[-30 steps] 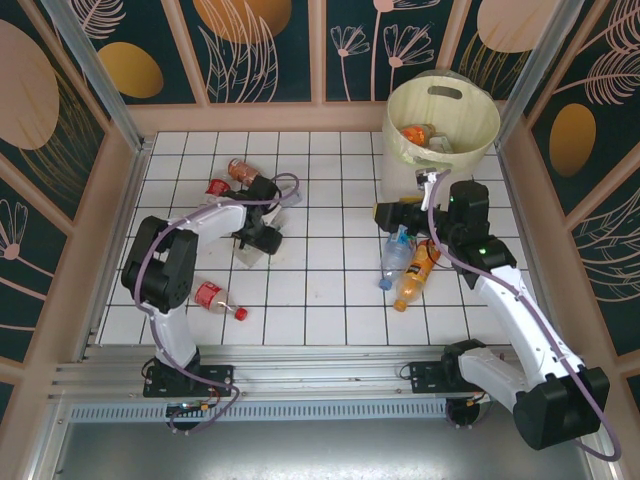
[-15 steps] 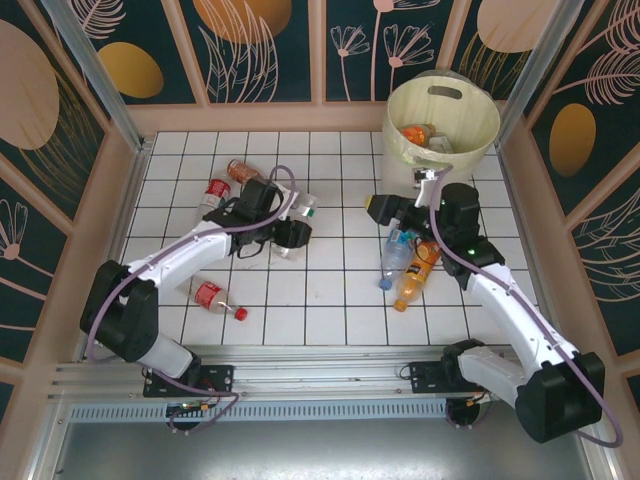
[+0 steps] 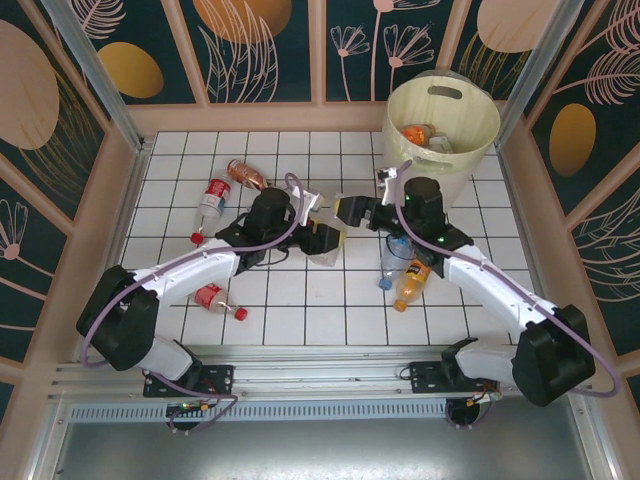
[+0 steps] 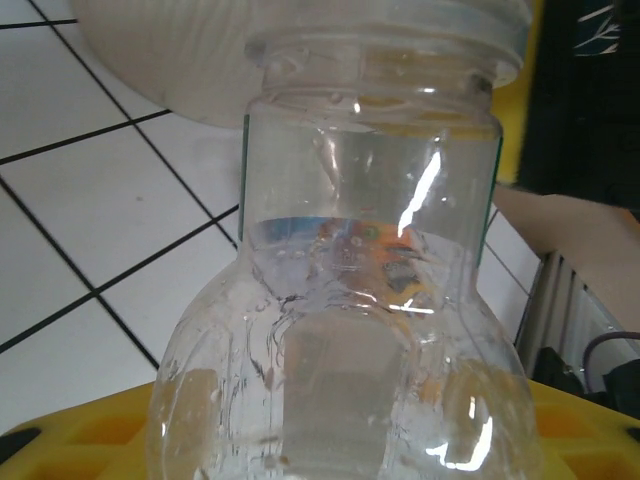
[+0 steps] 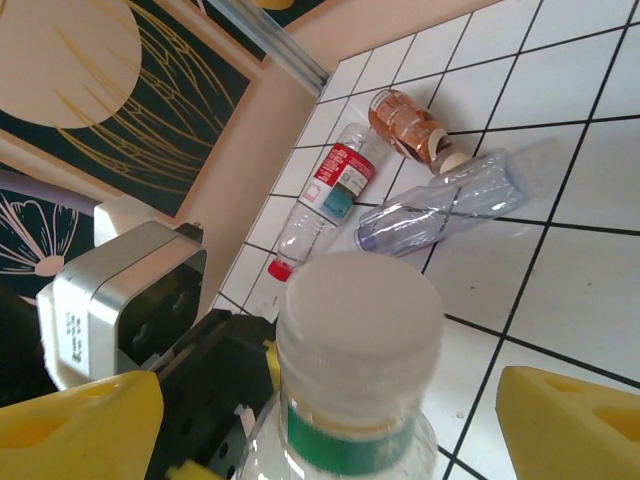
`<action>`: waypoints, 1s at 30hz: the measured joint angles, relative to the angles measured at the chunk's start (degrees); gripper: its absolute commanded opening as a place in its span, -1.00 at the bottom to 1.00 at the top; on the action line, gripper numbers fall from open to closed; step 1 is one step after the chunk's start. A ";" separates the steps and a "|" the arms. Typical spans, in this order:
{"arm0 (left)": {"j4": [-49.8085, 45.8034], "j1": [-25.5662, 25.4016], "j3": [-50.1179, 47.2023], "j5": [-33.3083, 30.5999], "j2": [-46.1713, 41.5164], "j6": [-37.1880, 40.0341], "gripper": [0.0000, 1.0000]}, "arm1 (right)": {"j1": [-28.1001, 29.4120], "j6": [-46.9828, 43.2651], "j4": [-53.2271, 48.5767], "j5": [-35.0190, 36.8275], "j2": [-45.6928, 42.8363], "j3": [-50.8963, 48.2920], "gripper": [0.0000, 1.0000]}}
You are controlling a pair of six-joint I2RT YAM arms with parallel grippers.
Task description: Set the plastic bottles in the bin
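Note:
My left gripper [image 3: 322,240] is shut on a clear bottle [image 4: 370,300] with a white cap and green neck band, held above the tiles mid-table. My right gripper [image 3: 352,212] is open. Its yellow fingers [image 5: 80,430] stand either side of that bottle's cap [image 5: 360,320] without touching it. The cream bin [image 3: 480,105] stands at the back right with an orange bottle [image 3: 418,132] inside. A blue-capped bottle [image 3: 394,256] and an orange one [image 3: 413,283] lie under the right arm. Further left lie a red-label bottle [image 3: 211,198], an amber bottle [image 3: 245,172] and a red bottle [image 3: 214,297].
A crushed clear bottle [image 5: 450,205] lies on the tiles beside the amber bottle [image 5: 405,125] and the red-label bottle [image 5: 330,190]. Wooden walls and aluminium posts fence the tiled table on three sides. Both arms meet over the middle of the table.
The left arm has swung right across the table carrying the clear bottle, its jaws closing on it. The right gripper has moved left to the bottle's cap.

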 measured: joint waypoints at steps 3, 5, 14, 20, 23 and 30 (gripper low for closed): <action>1.57 -0.57 0.00 0.44 0.00 -0.52 0.01 | 0.70 -0.13 0.22 0.52 1.36 0.81 0.51; 2.05 -0.81 -0.02 0.66 0.00 -0.76 0.01 | 0.85 -0.04 0.48 0.96 2.14 1.03 0.40; 2.32 -0.92 -0.04 1.42 0.00 -0.94 0.11 | 1.27 -0.13 0.70 1.86 3.10 1.73 -0.27; 2.62 -0.92 -0.02 1.22 0.04 -1.16 0.97 | 1.27 -0.61 -0.52 2.32 3.10 2.62 -0.30; 2.86 -0.92 0.00 1.27 -0.07 -1.79 0.97 | 1.14 -2.27 -2.73 3.67 3.02 5.07 -0.26; 4.35 -0.92 -0.02 0.74 -6.21 -1.55 0.97 | -1.46 -8.52 -9.22 8.48 -0.44 13.07 -0.23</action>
